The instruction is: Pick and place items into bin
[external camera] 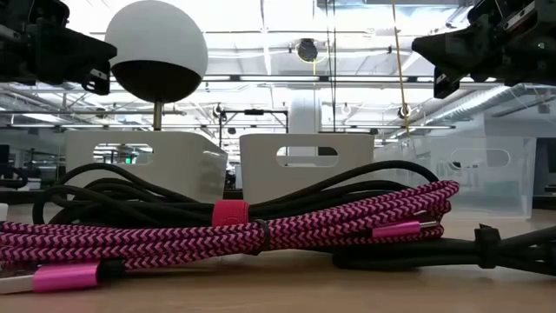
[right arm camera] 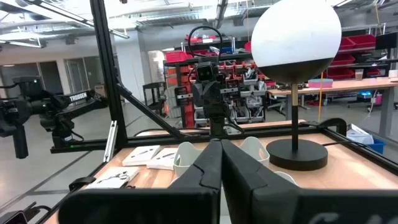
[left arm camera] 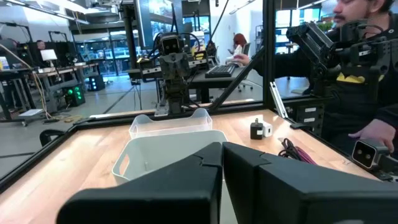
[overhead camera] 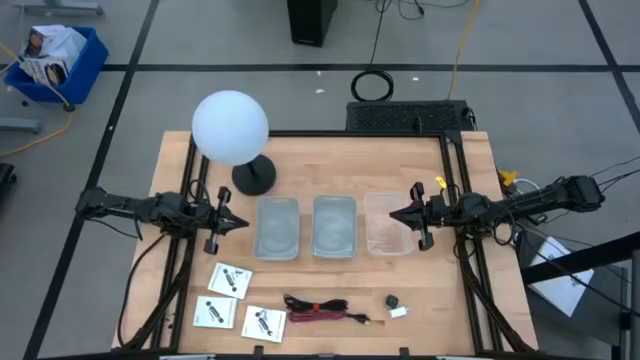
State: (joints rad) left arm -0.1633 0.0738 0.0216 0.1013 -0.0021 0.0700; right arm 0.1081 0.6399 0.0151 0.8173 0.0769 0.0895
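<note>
Three bins [overhead camera: 334, 225] hold nothing (both end effectors [overhead camera: 240, 222] [overhead camera: 394, 213] closed, empty).

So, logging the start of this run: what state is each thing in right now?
Left gripper: shut, empty.
Right gripper: shut, empty.
Three bins: upright, nothing visible inside.
Cable bundle: coiled, on table.
Three packets: flat on table.
Black cube: on table.
Globe lamp: upright.

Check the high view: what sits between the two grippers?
Three bins in a row: left bin, middle bin, clear right bin. They fill the stretch from the left gripper to the right gripper.
</note>
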